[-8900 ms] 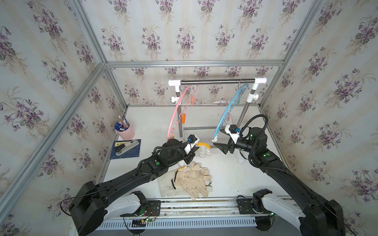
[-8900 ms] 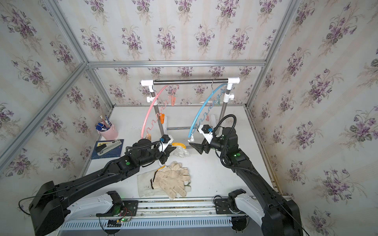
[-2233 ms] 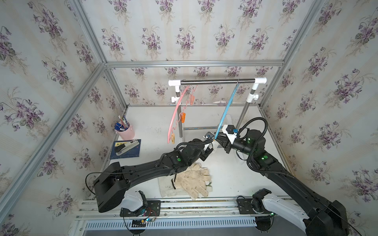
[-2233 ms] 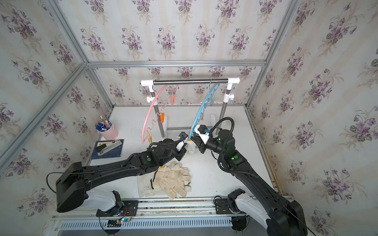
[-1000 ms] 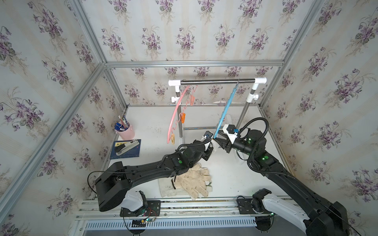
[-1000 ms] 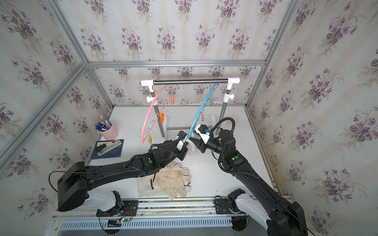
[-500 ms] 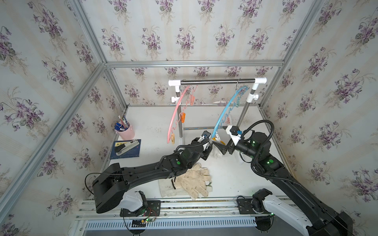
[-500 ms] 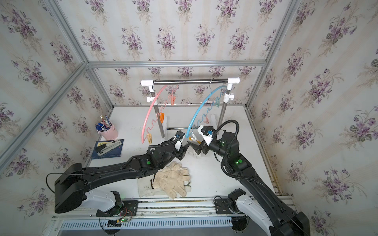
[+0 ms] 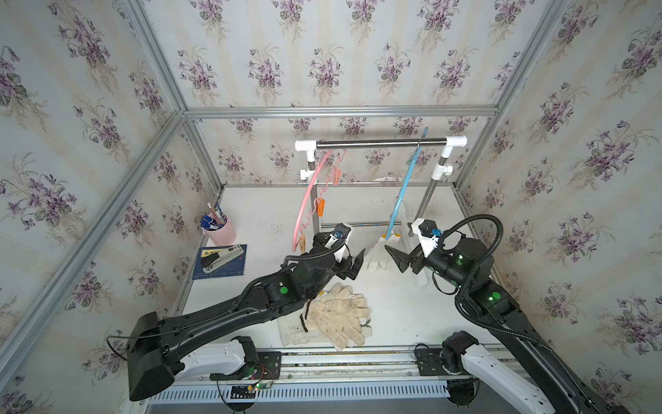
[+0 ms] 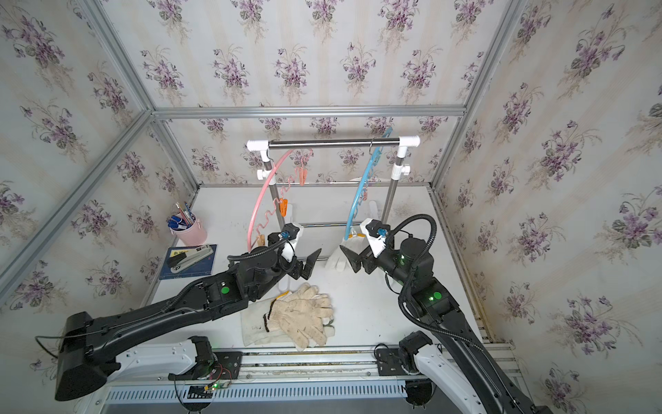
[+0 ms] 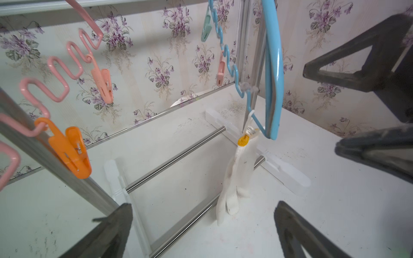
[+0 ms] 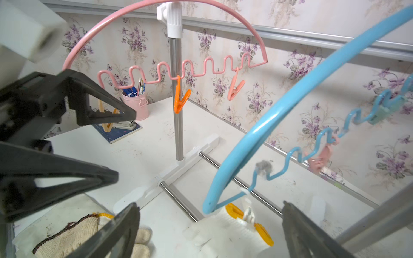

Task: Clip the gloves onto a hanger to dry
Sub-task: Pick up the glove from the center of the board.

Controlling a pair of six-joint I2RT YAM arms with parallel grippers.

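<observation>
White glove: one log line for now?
white glove: clipped to blue hanger | left gripper: open | right gripper: open | beige gloves: on table

Gloves (image 9: 336, 315) are rough knitted cloth — hanger (image 9: 399, 200) glossy and smooth, rail (image 9: 372, 144) polished metal.

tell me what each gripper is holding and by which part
Nothing: left gripper and right gripper are open and empty; the white glove hangs from the blue hanger.
</observation>
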